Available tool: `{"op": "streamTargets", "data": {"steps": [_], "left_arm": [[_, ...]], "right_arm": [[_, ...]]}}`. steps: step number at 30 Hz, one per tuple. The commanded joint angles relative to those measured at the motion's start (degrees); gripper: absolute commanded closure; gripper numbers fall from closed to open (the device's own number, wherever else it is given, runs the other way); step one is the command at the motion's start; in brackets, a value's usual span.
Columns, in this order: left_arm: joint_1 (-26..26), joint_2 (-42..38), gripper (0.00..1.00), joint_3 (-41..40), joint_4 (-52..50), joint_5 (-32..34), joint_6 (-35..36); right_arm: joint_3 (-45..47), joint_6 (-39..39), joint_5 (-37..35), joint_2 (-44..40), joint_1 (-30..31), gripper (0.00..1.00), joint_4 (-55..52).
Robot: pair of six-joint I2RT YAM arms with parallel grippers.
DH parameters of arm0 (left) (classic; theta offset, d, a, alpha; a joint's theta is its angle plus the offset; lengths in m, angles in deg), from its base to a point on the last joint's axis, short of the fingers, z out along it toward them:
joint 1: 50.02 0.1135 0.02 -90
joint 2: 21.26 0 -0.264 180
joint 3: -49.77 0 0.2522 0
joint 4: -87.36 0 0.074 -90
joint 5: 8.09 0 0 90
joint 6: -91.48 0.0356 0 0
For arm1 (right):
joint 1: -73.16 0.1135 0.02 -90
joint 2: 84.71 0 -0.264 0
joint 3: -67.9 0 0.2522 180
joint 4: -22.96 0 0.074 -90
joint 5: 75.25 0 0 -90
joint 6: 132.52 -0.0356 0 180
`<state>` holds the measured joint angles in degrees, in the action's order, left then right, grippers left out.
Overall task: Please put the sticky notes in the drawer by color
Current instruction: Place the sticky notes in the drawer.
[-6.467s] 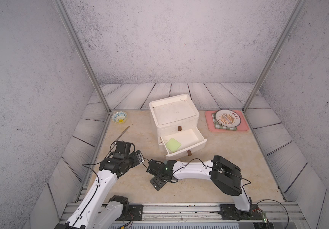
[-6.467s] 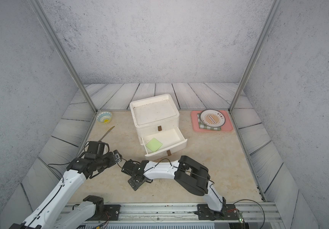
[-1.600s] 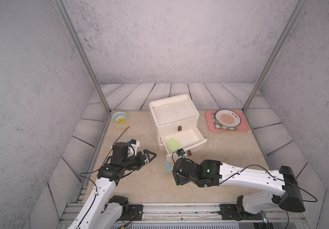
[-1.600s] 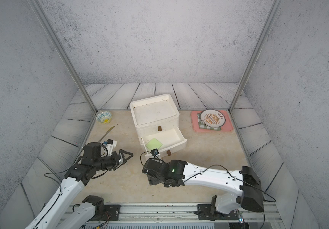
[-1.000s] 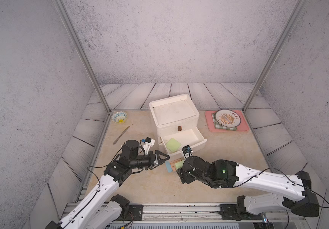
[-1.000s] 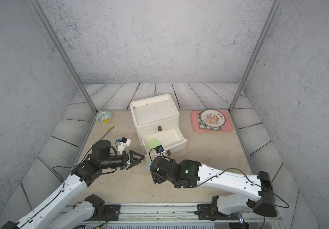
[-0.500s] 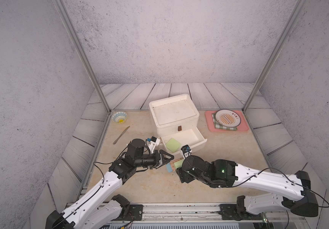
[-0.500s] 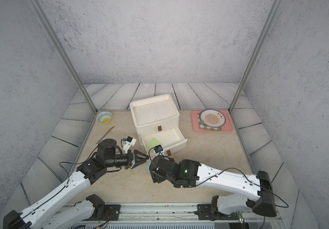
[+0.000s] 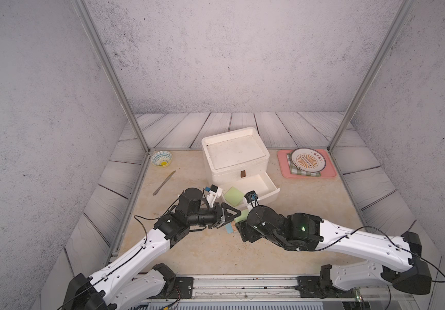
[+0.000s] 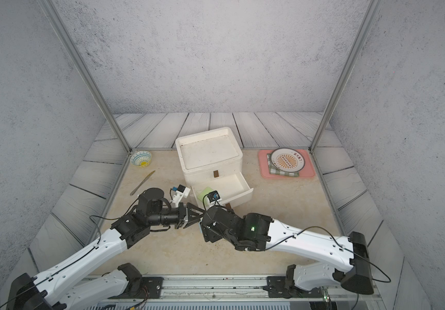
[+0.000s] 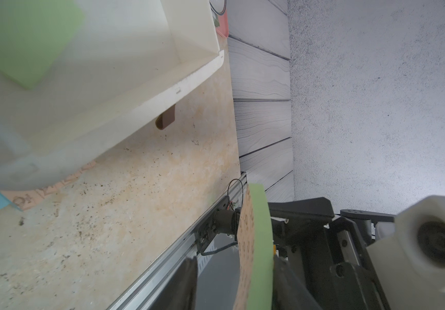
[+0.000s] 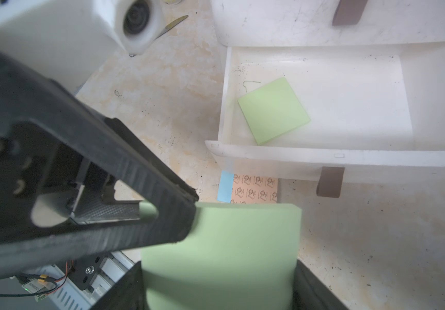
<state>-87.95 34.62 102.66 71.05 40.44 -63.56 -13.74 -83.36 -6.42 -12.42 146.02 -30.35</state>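
Nearest, a wide strip of bare table (image 9: 216,249) runs from the front rail (image 9: 243,284) to where the two arms meet at mid-table, with more bare surface toward the right wall.

The right gripper (image 12: 220,290) is clamped on a thick pale green pad (image 12: 229,241). Its fingers press the pad's two opposite side edges, and it holds the pad off the table. The left gripper (image 9: 236,213) reaches in from the side and straddles one corner of that pad with its jaws apart. In the left wrist view the pad stands edge-on, and one finger (image 11: 190,281) is parted from the pad's orange-patterned face by a plain gap. I cannot tell whether the other finger touches.

Just beyond, an orange-patterned note with a light blue edge (image 12: 255,188) lies flat on the table, partly under the front of the pulled-out drawer (image 9: 265,194).

This is the drawer below the top one in the white cabinet (image 9: 236,150), and its brown tab handle (image 12: 328,182) hangs from the front wall. A second pale green pad (image 12: 273,111) lies flat inside, near the left front corner and turned askew to the walls. The rest of the drawer floor is open.

Farther back, a knife (image 9: 164,182) and a small bowl (image 9: 162,158) lie left of the cabinet. A pink tray (image 9: 284,171) with a plate (image 9: 307,159) sits well to its right.
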Motion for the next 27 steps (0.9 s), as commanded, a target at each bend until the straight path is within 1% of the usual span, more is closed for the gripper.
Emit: {"op": "streamTargets", "data": {"steps": [1, 5, 7, 9, 10, 12, 13, 19, 23, 27], "left_arm": [[-1.1, 0.7, 0.64, -0.5, 3.6, 0.5, -1.6], [-1.4, 1.3, 0.8, -0.5, 3.8, 0.2, -1.8], [-1.4, 1.2, 0.82, -0.6, 3.4, 0.4, -1.6], [-1.4, 1.2, 0.87, -0.5, 3.2, 0.6, -1.6], [-1.4, 1.1, 0.88, -0.3, 2.8, 1.1, -1.5], [-1.3, 1.0, 0.97, -0.1, 2.3, 2.2, -1.3], [-1.3, 1.0, 0.99, 0.1, 2.2, 3.0, -1.2], [0.3, 2.1, 1.0, 3.9, -1.2, 5.7, 2.0], [4.0, 5.3, 1.0, 8.0, -2.7, 5.1, 3.6], [8.6, 9.6, 1.0, 11.7, -1.2, 5.2, 3.6]], "right_arm": [[-1.4, 0.7, -0.7, -0.1, -0.5, 0.19, 2.1], [-1.2, 0.7, -1.1, -0.5, -1.0, 0.19, 2.7], [-1.0, 0.7, -1.0, -0.6, -1.2, 0.19, 2.6], [-0.7, 0.6, -1.2, -1.1, -1.4, 0.18, 2.2], [-0.3, 0.4, -1.4, -1.4, -1.5, 0.17, 2.1], [0.5, -0.1, -2.1, -2.4, -1.8, 0.12, 1.3], [1.1, -0.4, -2.5, -3.2, -2.1, 0.1, 0.8], [6.2, -2.4, -3.6, -10.3, -4.8, 0.06, -1.5], [10.1, -3.9, -4.9, -17.0, -7.2, 0.05, -4.0], [13.4, -5.1, -4.9, -22.5, -8.8, 0.05, -5.5]]}}
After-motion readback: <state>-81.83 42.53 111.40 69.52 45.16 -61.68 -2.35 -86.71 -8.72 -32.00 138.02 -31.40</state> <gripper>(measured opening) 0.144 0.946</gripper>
